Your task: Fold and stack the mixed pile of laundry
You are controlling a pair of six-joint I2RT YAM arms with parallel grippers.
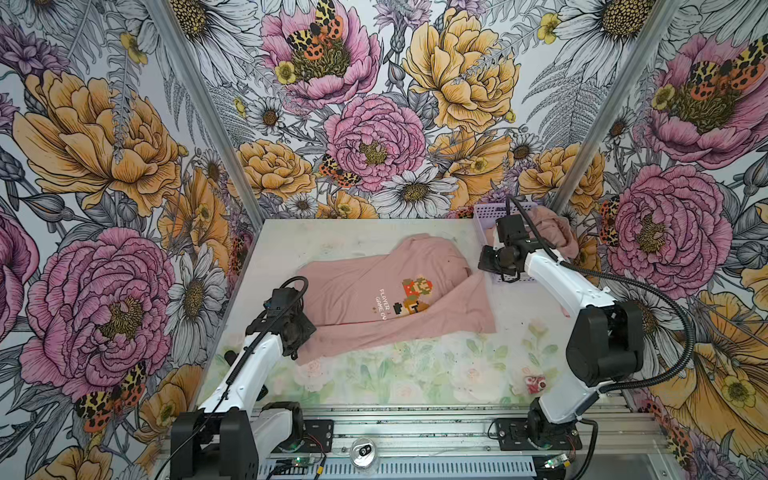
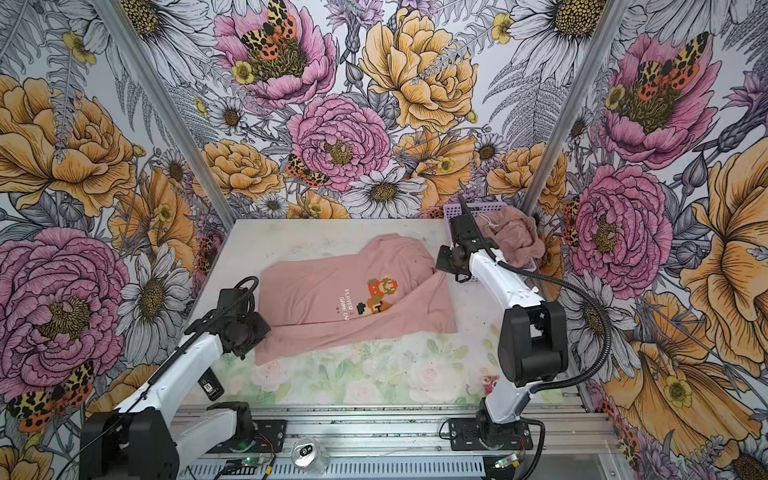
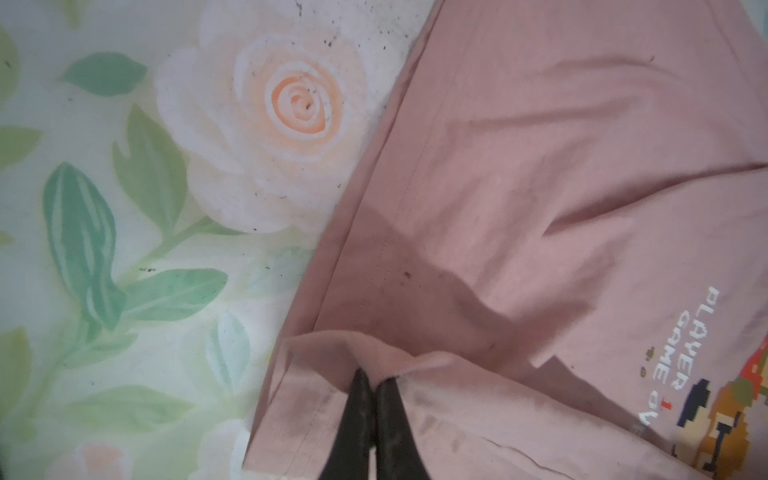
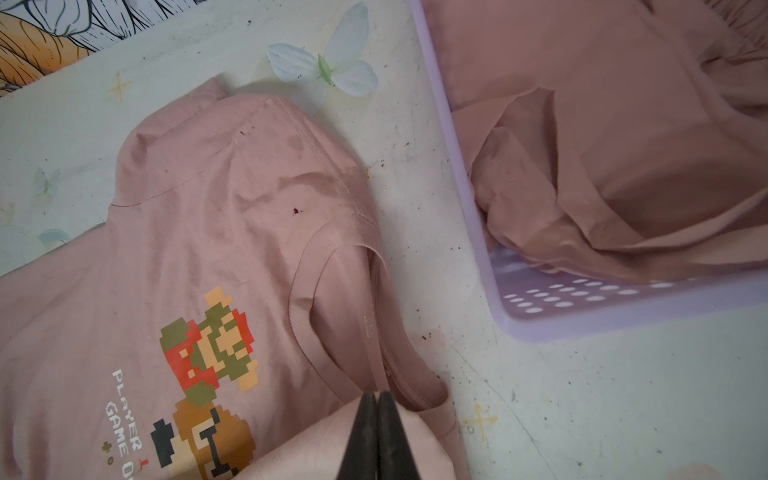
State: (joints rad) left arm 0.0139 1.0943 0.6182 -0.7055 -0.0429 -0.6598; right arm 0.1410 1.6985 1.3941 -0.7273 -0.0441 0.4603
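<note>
1. We see the dusty-pink T-shirt point(image 1: 386, 291) lying in the middle of the floral-printed desk point(image 1: 415, 374), print side up, with its collar to the right and its hem to the left.
2. The near edge of the shirt is turned over onto itself, and the flap covers the end of the white text beside the pixel-art character point(image 4: 208, 332).
3. The left jaws are pressed together on the near-left hem corner point(image 3: 316, 374), which is lifted and folded back.
4. The right jaws are pinched shut on cloth just beside the collar point(image 4: 332, 299).
5. The lilac perforated basket point(image 4: 540, 328) stands at the far right, just beside the shirt.
6. A crumpled dusty-pink garment point(image 2: 515, 237) sits inside it.
</note>
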